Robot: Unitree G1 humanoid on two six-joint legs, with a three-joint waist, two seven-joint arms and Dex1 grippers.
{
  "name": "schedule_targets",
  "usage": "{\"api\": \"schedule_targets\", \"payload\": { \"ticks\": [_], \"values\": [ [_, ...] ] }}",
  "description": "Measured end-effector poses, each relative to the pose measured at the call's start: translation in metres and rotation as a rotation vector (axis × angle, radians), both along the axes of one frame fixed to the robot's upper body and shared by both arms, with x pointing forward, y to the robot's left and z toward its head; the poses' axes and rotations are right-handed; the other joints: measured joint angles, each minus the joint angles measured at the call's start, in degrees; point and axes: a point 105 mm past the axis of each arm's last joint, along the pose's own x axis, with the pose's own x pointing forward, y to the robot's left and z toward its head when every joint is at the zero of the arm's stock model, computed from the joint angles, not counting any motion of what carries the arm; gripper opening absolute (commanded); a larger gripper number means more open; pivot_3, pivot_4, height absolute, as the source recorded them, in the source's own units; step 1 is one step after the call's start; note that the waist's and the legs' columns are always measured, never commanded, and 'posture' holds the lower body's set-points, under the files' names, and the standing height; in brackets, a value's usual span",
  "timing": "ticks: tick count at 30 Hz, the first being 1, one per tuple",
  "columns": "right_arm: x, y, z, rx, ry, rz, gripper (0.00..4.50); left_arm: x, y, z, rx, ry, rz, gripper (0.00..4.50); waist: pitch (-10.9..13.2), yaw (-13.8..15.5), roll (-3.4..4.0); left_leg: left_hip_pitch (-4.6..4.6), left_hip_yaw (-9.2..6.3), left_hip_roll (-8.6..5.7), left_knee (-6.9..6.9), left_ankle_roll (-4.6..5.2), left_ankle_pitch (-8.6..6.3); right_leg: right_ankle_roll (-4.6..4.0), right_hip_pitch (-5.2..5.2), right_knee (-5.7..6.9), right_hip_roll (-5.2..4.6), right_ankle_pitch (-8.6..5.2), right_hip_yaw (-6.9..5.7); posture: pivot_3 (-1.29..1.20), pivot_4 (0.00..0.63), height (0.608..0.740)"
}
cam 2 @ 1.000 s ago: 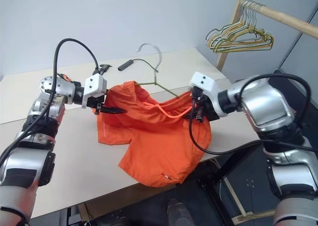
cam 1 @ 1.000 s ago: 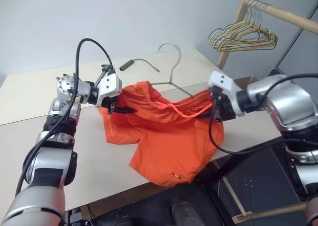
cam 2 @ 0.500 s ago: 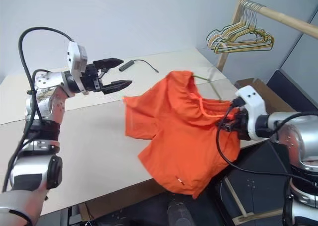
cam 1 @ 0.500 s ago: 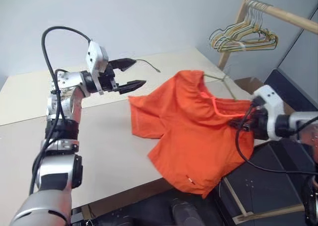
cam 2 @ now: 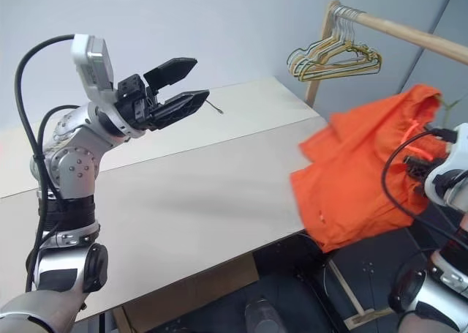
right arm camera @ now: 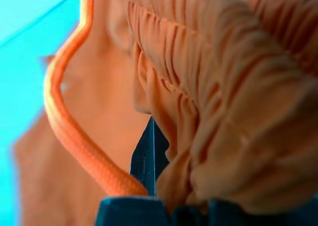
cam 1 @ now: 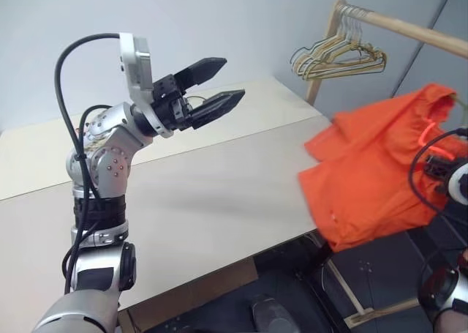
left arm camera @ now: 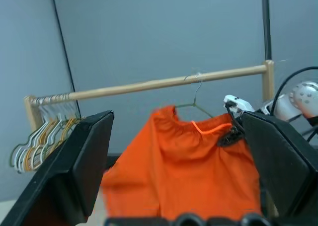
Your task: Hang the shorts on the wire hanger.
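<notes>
The orange shorts (cam 1: 376, 165) hang in the air past the table's right edge, waistband up and legs drooping. My right gripper (left arm camera: 229, 135) is shut on the gathered waistband (right arm camera: 213, 102), beside the orange drawstring (right arm camera: 64, 116). The wire hanger (left arm camera: 195, 98) sits inside the shorts, and its thin hook sticks out above the waistband close under the wooden rail (left arm camera: 149, 84). I cannot tell whether the hook touches the rail. My left gripper (cam 1: 232, 78) is raised high over the table, open and empty, pointing toward the shorts.
A bunch of gold and pale hangers (cam 1: 336, 55) hangs at the far end of the rail. The beige table (cam 1: 219, 194) spreads below my left arm. A thin cable end (cam 2: 213, 109) lies at its far side.
My right gripper has carried the shorts and hanger off the table to the right. My left gripper let go of the shorts, opened wide and rose. The camera turned right.
</notes>
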Motion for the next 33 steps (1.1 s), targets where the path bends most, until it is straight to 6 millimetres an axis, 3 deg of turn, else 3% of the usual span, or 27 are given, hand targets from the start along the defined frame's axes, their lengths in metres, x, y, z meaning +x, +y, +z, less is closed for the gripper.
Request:
{"api": "schedule_targets", "payload": {
  "ticks": [6,14,20,27,31,33],
  "values": [
    [0.010,-0.018,0.027,0.175,-0.081,-0.128,0.00,-0.004,0.000,-0.005,0.019,-0.001,0.002,4.44,0.0,-1.7,0.02,-0.03,0.01,-0.01,-0.07,0.02,0.00,0.00,0.04,-0.13,-0.01,0.00,0.02,-0.35,0.004,0.740],
    [0.010,-0.031,0.017,0.302,-0.007,-0.272,0.00,-0.008,0.001,-0.003,0.031,-0.020,0.002,4.44,0.0,-1.8,0.03,-0.01,0.14,-0.08,-0.09,0.03,0.00,0.19,0.17,-0.39,-0.07,0.11,0.13,-0.35,0.003,0.740],
    [0.011,-0.024,-0.009,0.311,0.067,-0.323,1.86,-0.009,0.003,-0.002,0.037,-0.022,0.000,4.50,0.0,-1.8,0.03,-0.01,0.18,-0.06,-0.09,0.03,0.00,0.23,0.17,-0.42,-0.05,0.14,0.18,-0.34,0.008,0.740],
    [-0.002,-0.030,0.000,0.152,0.062,-0.391,4.32,-0.011,0.004,0.000,0.046,-0.028,0.001,4.50,0.0,-1.8,0.04,-0.01,0.17,-0.06,-0.09,0.04,-0.01,0.27,0.17,-0.45,-0.06,0.14,0.18,-0.34,0.014,0.740],
    [-0.010,-0.026,0.018,-0.091,0.062,-0.411,4.49,-0.011,0.002,-0.001,0.050,-0.027,-0.005,4.50,0.0,-1.8,0.06,0.03,0.20,-0.06,-0.12,0.04,-0.01,0.36,0.16,-0.46,-0.04,0.08,0.21,-0.34,0.014,0.740],
    [-0.011,-0.021,0.036,-0.301,0.038,-0.420,4.49,-0.011,0.002,-0.001,0.055,-0.025,-0.005,4.50,0.0,-1.9,0.06,0.06,0.20,-0.04,-0.14,0.04,-0.01,0.69,0.16,-0.47,-0.02,-0.12,0.22,-0.34,0.014,0.740]
  ]
}}
